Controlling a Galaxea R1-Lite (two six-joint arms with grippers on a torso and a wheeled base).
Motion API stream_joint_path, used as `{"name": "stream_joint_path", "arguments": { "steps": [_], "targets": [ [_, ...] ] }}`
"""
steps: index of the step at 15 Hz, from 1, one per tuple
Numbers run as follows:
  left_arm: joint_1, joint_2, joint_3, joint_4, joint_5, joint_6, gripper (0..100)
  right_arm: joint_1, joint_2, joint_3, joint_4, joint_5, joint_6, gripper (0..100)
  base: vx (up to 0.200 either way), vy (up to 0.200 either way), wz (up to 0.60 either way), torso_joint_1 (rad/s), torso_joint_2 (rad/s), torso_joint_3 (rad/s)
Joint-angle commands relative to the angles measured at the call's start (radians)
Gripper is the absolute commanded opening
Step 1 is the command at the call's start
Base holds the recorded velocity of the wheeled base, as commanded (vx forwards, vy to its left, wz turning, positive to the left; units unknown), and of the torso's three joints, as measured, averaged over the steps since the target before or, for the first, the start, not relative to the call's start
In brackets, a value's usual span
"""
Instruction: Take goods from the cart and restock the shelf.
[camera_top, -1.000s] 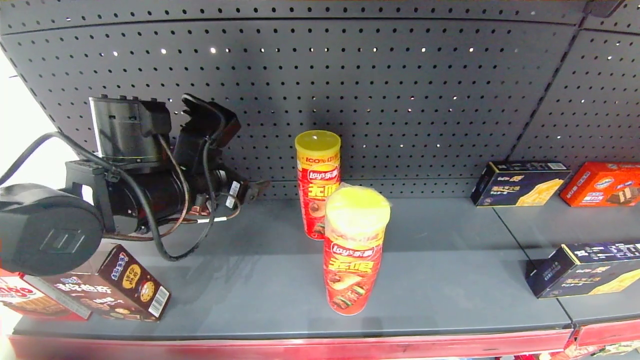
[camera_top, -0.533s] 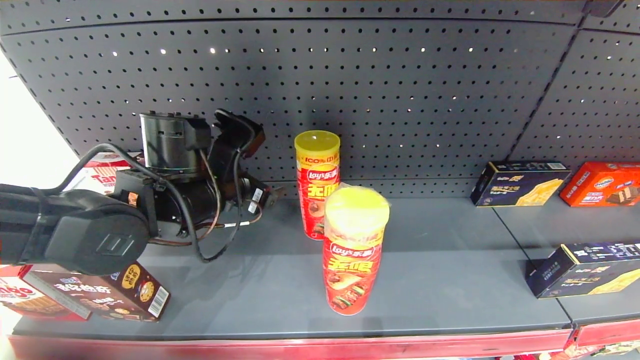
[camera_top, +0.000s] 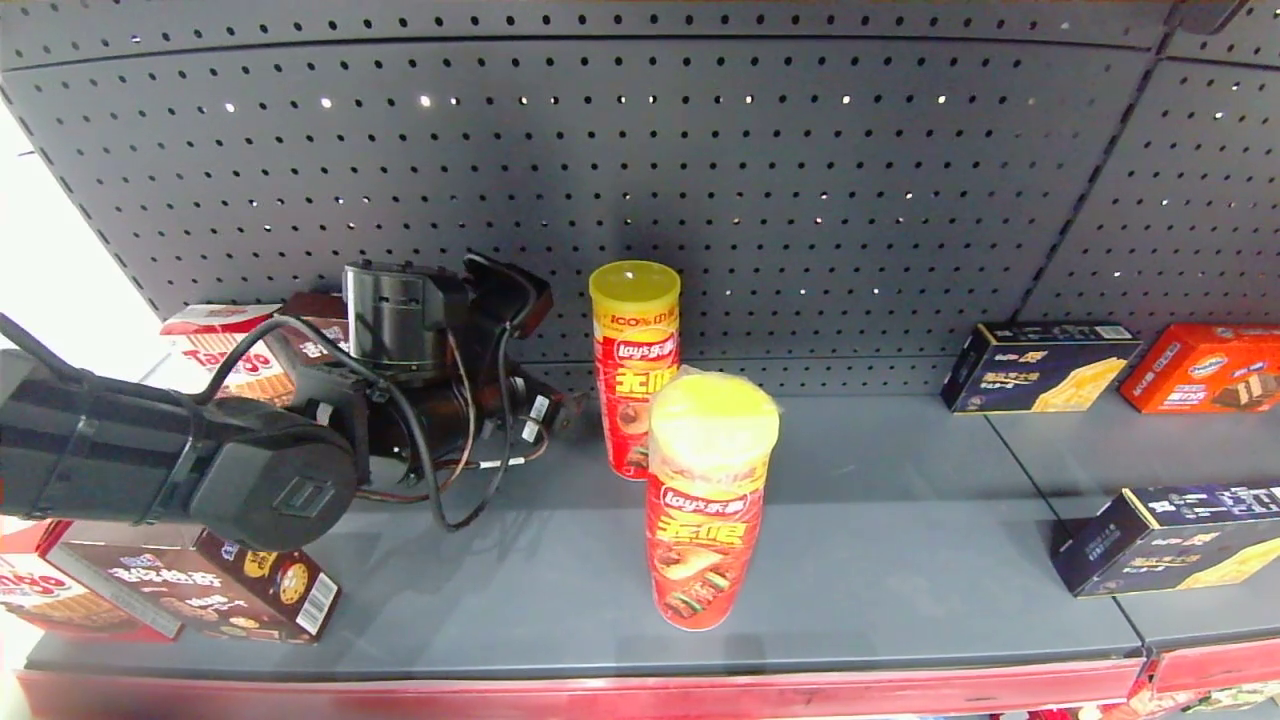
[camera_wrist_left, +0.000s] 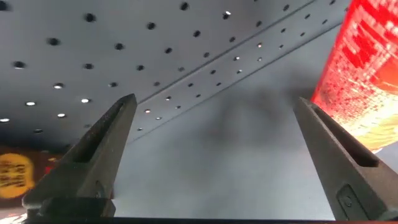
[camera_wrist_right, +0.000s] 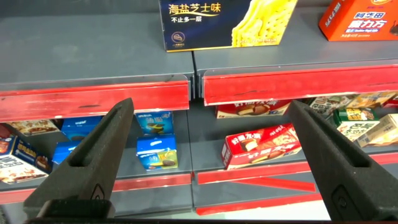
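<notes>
My right jaws were spread and empty, out in front of the shelving, looking onto the lower tiers below the level of the front can (camera_top: 712, 500). A blue box (camera_wrist_right: 224, 25) lay on the tier above the red price rail (camera_wrist_right: 93, 99).

On the shelf (camera_top: 900, 560) itself, the front can stood upright near the front lip. The brown box (camera_top: 215, 590) lay well to its left at the same depth. Behind the front can and slightly to its left stood the rear can (camera_top: 635, 365), also upright. They were so close that I could not tell whether they touched.

My left jaws were farther back than the front can and to its left, low over the shelf near the pegboard (camera_top: 800, 200). They were spread wide with nothing between them. In the left wrist view, a red can (camera_wrist_left: 367, 68), which I took to be the rear can, loomed just beside one of them.

The danger, as I judged it, lay in that closeness. Any drift toward the front can's side would push that finger against the tall, narrow rear can and tip it. With the two standing so tight, it would likely take the front can over the lip as well. My slack cable (camera_top: 460, 500), drooping to the shelf left of the front can, could also snag the red-and-white box (camera_top: 225, 345) behind my arm on the way out.
</notes>
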Motion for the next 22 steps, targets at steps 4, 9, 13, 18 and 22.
{"name": "stream_joint_path", "arguments": {
  "steps": [4,9,13,18,22],
  "targets": [
    [-0.026,0.024,-0.005,-0.002,-0.003,0.000,100,0.000,0.002,0.000,0.000,-0.001,0.000,100,0.000,0.000,0.00,0.000,0.00,0.000],
    [-0.041,0.036,-0.023,-0.002,-0.004,0.000,100,0.000,0.002,0.000,0.000,0.000,0.000,100,0.000,0.000,0.00,0.000,0.00,0.000],
    [-0.051,0.050,-0.041,0.001,-0.004,0.000,100,0.000,0.002,0.000,0.000,0.000,0.000,100,0.000,0.000,0.00,0.000,0.00,0.000],
    [-0.055,0.048,-0.041,0.000,-0.004,-0.001,100,0.000,0.002,0.000,0.000,0.000,0.000,100,0.000,0.000,0.00,0.000,0.00,0.000],
    [-0.044,-0.004,-0.035,-0.002,-0.006,0.000,100,0.000,0.002,0.000,0.000,0.000,0.000,100,0.000,0.000,0.00,0.000,0.00,0.000]
  ]
}}
